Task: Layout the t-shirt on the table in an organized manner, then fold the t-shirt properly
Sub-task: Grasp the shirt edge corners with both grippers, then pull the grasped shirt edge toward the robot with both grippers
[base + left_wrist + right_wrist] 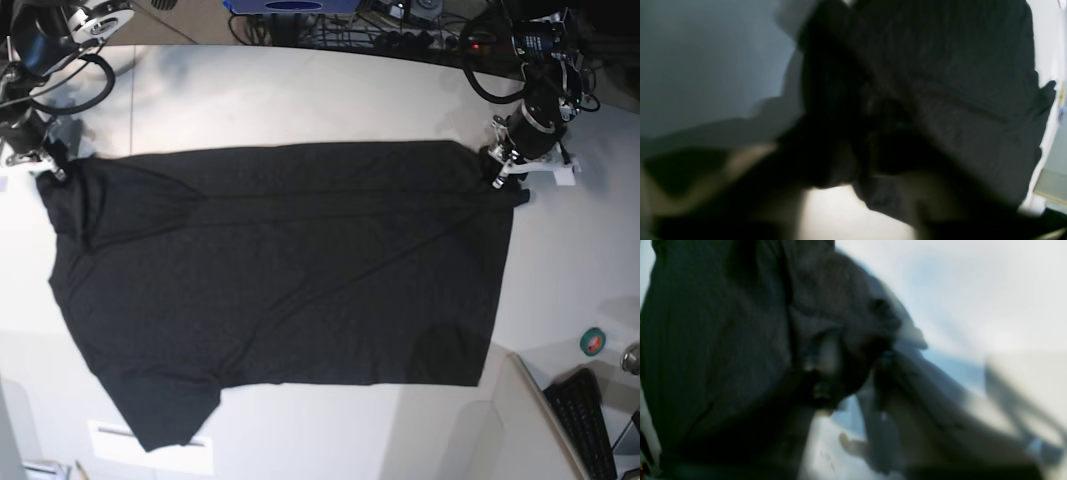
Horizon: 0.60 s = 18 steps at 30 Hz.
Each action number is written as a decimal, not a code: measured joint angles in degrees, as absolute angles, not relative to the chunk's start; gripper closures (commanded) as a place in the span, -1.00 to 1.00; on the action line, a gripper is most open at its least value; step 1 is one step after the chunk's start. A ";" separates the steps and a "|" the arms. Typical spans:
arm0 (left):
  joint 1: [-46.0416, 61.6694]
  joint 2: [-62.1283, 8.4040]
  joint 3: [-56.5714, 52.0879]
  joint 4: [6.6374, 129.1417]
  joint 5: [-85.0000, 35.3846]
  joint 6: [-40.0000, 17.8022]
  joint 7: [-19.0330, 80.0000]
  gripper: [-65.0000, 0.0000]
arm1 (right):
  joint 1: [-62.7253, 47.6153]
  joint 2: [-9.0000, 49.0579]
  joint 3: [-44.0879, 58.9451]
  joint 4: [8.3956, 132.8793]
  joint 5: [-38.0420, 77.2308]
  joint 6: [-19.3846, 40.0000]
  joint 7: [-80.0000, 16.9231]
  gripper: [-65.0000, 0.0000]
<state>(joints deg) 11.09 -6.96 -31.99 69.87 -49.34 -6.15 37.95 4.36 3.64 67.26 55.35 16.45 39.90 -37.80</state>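
Layout step: the large black cloth t-shirt [280, 280] lies stretched mid-frame over the white table [300, 90], left gripper [497, 172] and right gripper [48, 165] closing on its top corners; next, grip them

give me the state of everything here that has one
black cloth t-shirt: spread wide over the table, plain side up, creased, about to be gripped at two far corners
left gripper: jaws closing on the t-shirt corner
right gripper: jaws closing on the other corner
white table: mostly covered by the shirt
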 measured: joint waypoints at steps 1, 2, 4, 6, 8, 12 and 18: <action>11.00 -6.90 -31.99 69.34 -49.78 -6.35 37.91 1.00 | 4.23 3.55 67.26 55.37 16.51 39.90 -37.89 1.00; 10.96 -7.05 -32.03 69.47 -49.69 -6.28 38.09 1.00 | 4.05 3.86 67.07 55.42 16.49 39.92 -38.48 1.00; 11.42 -7.90 -31.70 70.74 -49.28 -5.85 39.13 1.00 | 4.05 4.84 67.02 55.79 16.36 39.92 -41.08 1.00; 13.06 -8.56 -31.75 73.23 -48.38 -4.95 39.09 1.00 | 3.07 5.37 66.87 58.76 15.90 39.86 -45.17 1.00; 15.68 -9.10 -31.73 76.38 -48.53 -5.43 39.77 1.00 | 0.67 5.06 66.87 63.81 16.12 39.75 -48.45 1.00; 19.59 -9.30 -31.77 80.68 -48.27 -4.97 39.94 1.00 | -4.73 1.63 67.00 73.97 14.92 39.51 -52.53 1.00; 23.29 -9.45 -31.77 83.59 -48.45 -5.04 39.68 1.00 | -8.49 -0.89 66.74 79.99 15.70 39.55 -54.24 1.00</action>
<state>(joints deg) 23.29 -9.45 -31.77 83.59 -48.45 -5.04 39.68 -8.49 -0.89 66.74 79.99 15.70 39.55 -54.24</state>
